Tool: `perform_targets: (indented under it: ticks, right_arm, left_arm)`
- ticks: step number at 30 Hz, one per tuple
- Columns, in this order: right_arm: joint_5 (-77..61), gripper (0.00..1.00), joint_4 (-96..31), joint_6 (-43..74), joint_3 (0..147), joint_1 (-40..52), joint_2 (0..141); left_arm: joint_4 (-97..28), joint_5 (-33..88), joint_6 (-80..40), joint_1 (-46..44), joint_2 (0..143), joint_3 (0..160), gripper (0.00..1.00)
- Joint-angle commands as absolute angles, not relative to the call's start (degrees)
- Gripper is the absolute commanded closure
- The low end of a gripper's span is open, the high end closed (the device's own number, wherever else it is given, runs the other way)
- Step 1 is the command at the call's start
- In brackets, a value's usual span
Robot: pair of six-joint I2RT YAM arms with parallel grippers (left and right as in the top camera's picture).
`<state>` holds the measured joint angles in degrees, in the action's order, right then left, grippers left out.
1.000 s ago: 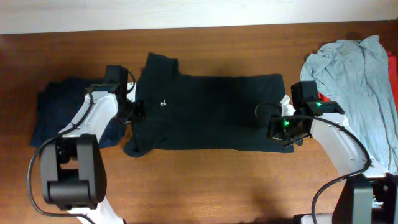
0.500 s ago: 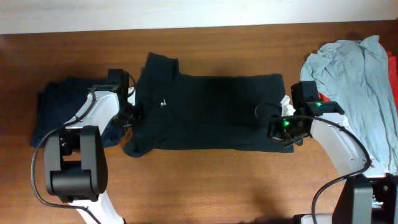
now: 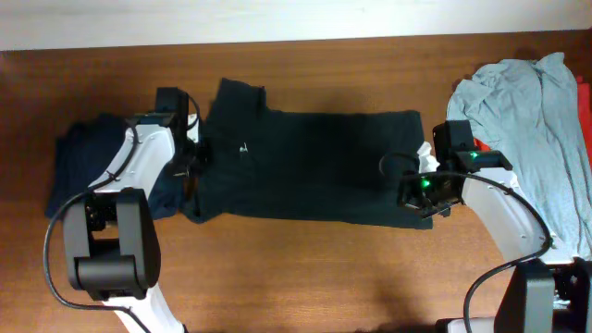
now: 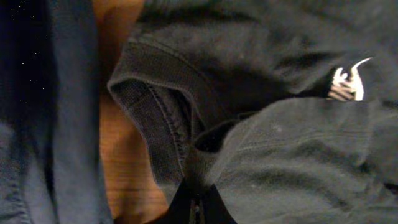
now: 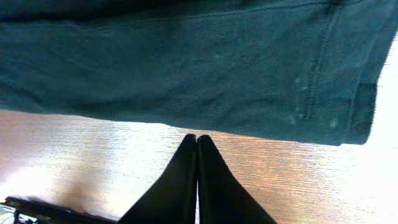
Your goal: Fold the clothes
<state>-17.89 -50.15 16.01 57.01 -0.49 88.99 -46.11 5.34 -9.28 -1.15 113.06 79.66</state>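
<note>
T-shirt (image 3: 314, 166) lies spread at table (image 3: 296, 277) ctr, collar end to the L, hem end to the R. A second garment (image 3: 79, 171) lies just L of it w/ a strip of bare table between; a shirt pile (image 3: 527, 120) lies further R, at the table's R edge. L gripper (image 3: 196, 159) sits at the T-shirt's L edge, betw. the two garments; R gripper (image 3: 416, 199) at the hem's robot-side corner.
</note>
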Motion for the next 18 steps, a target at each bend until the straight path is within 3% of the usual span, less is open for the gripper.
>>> perform_targets:
  ticks: [1, 18]
  right_arm:
    - [-17.34, 0.96, -50.22, 15.40, 57.32, -0.38, 88.44]
    - [-17.34, 0.96, -50.19, 15.40, 57.32, -0.38, 88.44]
  left_arm:
    - [-45.91, 3.55, -9.30, -0.89, 113.45, 81.78, 1.00]
    - [-49.43, 3.18, -8.95, -0.95, 113.45, 81.80, 0.98]
